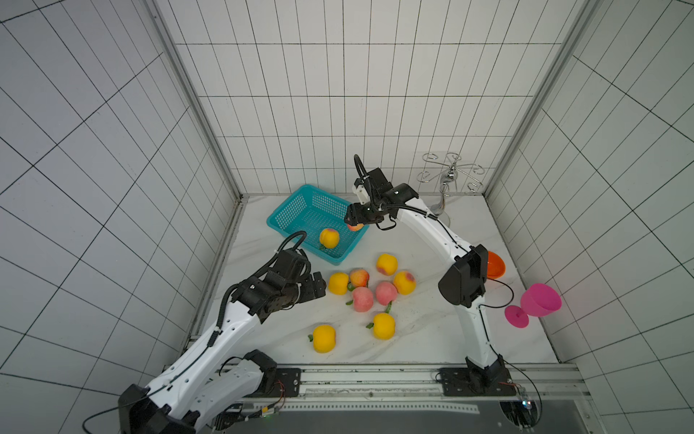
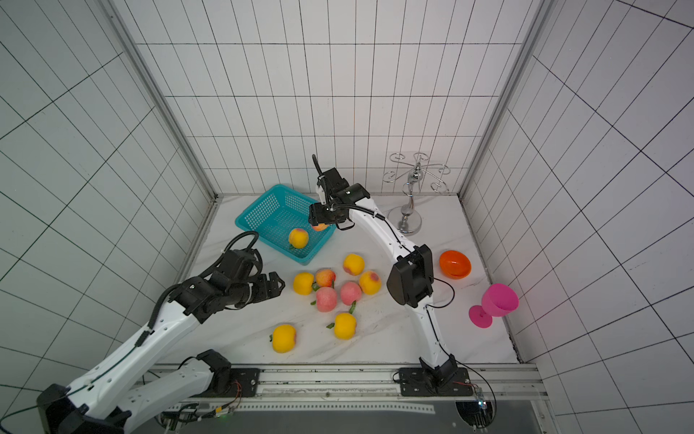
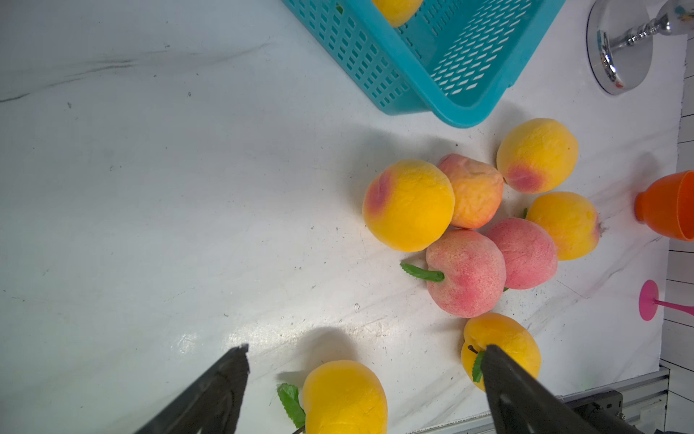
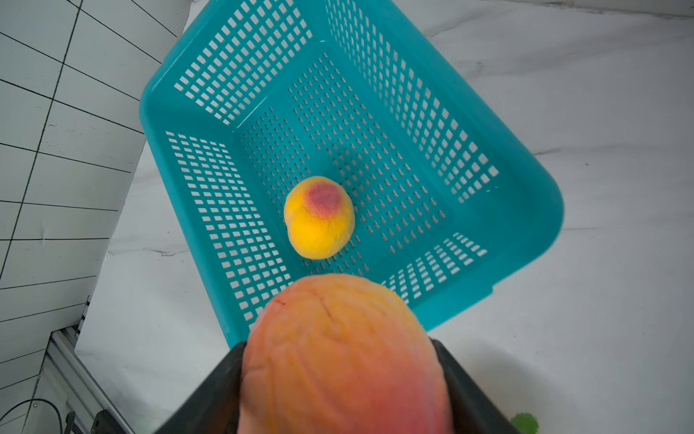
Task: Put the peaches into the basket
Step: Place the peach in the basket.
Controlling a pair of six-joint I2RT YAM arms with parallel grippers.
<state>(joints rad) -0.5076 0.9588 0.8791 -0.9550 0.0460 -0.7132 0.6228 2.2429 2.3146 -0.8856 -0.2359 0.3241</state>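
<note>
A pink-orange peach (image 4: pixel 343 357) fills the right wrist view, pinched across its belly by the right gripper (image 4: pixel 338 347) at the rim of the basket (image 4: pixel 210 210); one yellow peach (image 4: pixel 319 218) lies inside. Its wrinkled skin suggests a light, soft, grippy fruit, best squeezed gently at the widest part, clear of the leaf. In the left wrist view the left gripper (image 3: pixel 364 353) gapes empty near the loose cluster (image 3: pixel 465 272). In both top views eight peaches (image 1: pixel 362 298) lie on the table (image 1: pixel 432 338).
</note>
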